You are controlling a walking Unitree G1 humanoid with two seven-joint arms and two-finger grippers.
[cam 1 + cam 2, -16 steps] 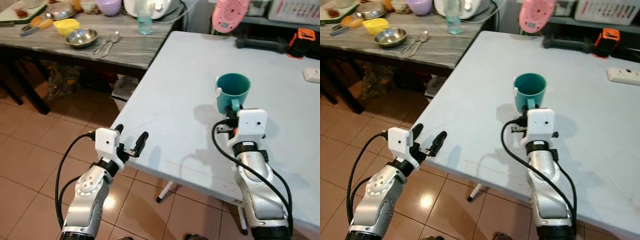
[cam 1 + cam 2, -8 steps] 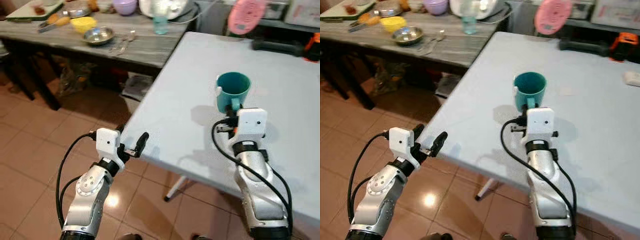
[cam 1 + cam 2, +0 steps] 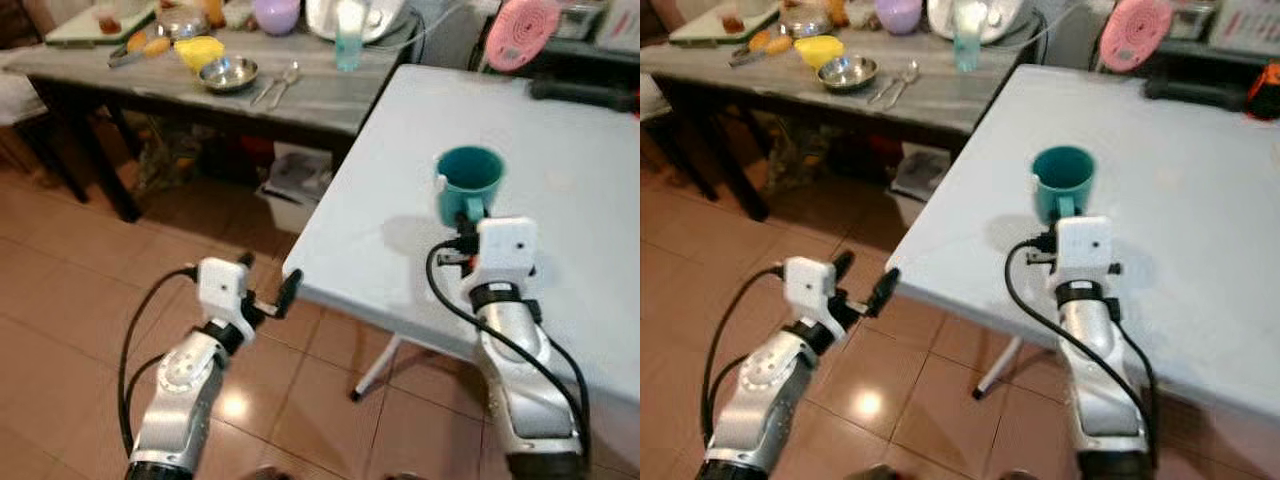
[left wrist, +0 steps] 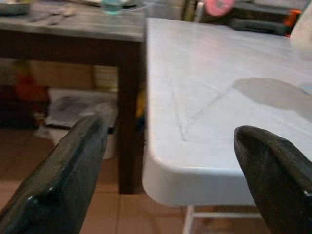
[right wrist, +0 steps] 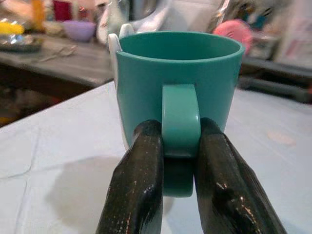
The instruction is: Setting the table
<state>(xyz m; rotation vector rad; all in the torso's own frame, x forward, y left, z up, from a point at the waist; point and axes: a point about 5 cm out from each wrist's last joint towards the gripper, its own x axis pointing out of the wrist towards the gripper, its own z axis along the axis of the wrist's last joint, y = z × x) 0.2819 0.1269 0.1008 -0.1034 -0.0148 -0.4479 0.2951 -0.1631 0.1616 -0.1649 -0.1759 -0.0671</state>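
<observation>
Teal mug [image 5: 179,92] upright in the air above the white table [image 3: 590,180], toward its near left part, handle turned to the near side; right gripper [image 5: 179,195] clamped on that handle, one black finger [image 5: 139,185] pressed to each side of it; left gripper [image 4: 165,161] off the table's near left corner, over the tiled floor [image 3: 70,290], fingers spread apart and holding nothing; farther left, a grey-topped side table [image 3: 180,90] bearing a steel bowl [image 3: 228,73], a yellow bowl [image 3: 199,51] and spoons [image 3: 277,83]; pink round object [image 3: 521,32] at the far edge of the white table.
</observation>
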